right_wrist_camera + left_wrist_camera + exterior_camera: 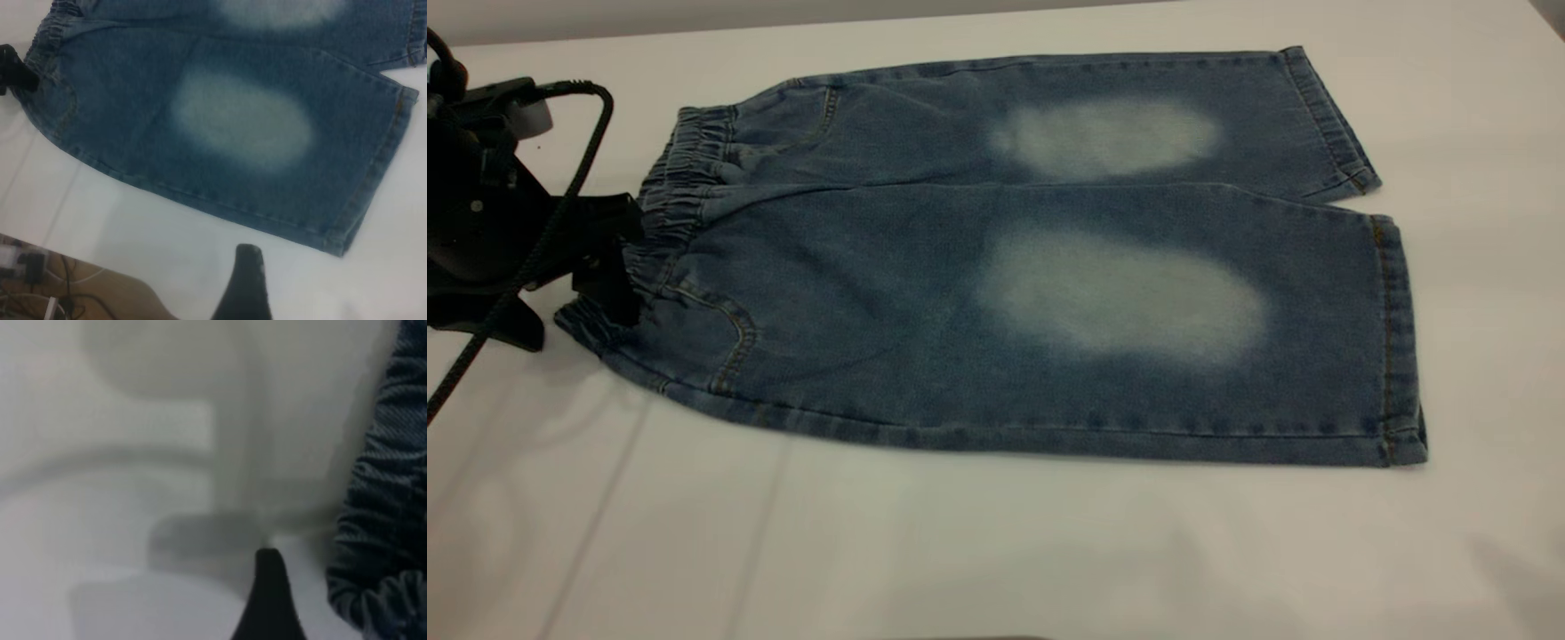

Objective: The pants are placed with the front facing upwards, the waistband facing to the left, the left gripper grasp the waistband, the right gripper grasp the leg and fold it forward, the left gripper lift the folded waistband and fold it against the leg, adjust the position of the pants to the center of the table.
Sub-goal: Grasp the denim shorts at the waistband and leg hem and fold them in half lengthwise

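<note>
While the pants (996, 267) are lying flat and unfolded on the tabletop (960, 551), the left claw (609, 267) is reaching the waistband (680, 191) by the left edge, its spread not discernible, so every fold is pending.

We're looking at a lab-style robot workbench: a broad plain white table (996, 551), a black arm with braided cable (534, 240) at its left, loose wires (40, 293) past its edge.

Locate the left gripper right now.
In the exterior view, the left gripper sits at the table's left edge, against the waistband of the flat-lying pants.
</note>
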`<state>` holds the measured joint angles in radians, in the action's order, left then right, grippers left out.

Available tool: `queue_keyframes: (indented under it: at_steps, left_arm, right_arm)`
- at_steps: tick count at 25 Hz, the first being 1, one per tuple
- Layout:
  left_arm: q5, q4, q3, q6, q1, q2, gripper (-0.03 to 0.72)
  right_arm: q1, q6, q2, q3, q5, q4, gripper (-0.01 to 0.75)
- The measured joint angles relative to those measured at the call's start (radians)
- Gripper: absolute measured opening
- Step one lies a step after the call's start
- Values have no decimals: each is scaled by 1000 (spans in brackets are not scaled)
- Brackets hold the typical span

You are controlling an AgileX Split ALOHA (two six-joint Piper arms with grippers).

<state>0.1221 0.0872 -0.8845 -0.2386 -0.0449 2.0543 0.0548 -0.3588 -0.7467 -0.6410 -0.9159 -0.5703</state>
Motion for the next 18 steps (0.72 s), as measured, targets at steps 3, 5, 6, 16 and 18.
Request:
queue_keyframes:
  at_steps: [3, 5, 6, 16, 18]
  left_arm:
    - [-7, 12, -1, 0, -6, 0, 332]
    - [-16, 15, -4, 0, -8, 0, 200]
    - [-23, 15, -4, 0, -9, 0, 113]
    - [84, 10, -2, 76, -7, -100, 58]
    - [117, 10, -2, 93, -7, -113, 58]
  right_arm:
    - [0, 0, 0, 0, 0, 0, 551]
    - [0, 0, 0, 0, -2, 0, 551]
    - [0, -2, 0, 0, -3, 0, 551]
    - [0, -212, -50, 31, -53, -208, 551]
    - [0, -229, -83, 56, -48, -228, 551]
